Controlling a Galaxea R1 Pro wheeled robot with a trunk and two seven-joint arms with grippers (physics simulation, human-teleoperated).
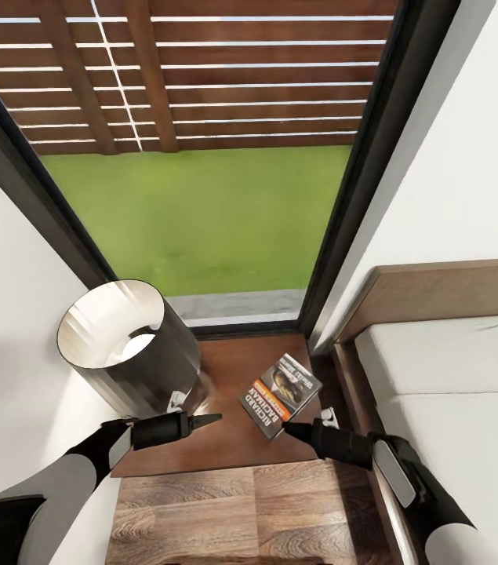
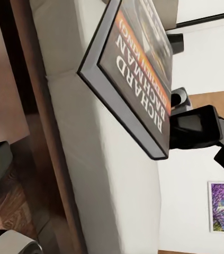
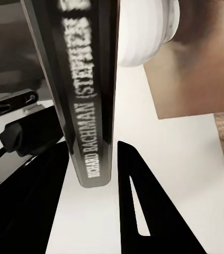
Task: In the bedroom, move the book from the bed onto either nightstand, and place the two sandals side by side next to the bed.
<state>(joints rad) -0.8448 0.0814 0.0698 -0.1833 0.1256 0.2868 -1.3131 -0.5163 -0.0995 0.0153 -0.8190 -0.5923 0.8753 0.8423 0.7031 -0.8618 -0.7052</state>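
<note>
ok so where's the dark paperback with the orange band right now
In the head view, the dark orange-banded paperback is over the glossy dark brown nightstand, held by the right tool, between the black cylindrical lamp and the pale-mattressed bed.

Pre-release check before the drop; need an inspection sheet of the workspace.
Surface: glossy dark brown wooden nightstand, part of its top bare.
Job's things: thin dark paperback book with an orange band, over the nightstand and tilted; cannot tell if it touches the top.
Clutter: dark cylindrical lamp with a white inside on the nightstand's left part.
Grippers: right hand clamped on the book's spine end; left hand beside the lamp, carrying nothing.
Cables: nothing seen.
Surroundings: dark-framed glass window ahead, pale grey-white bed at right, brown wood-plank floor below.
</note>
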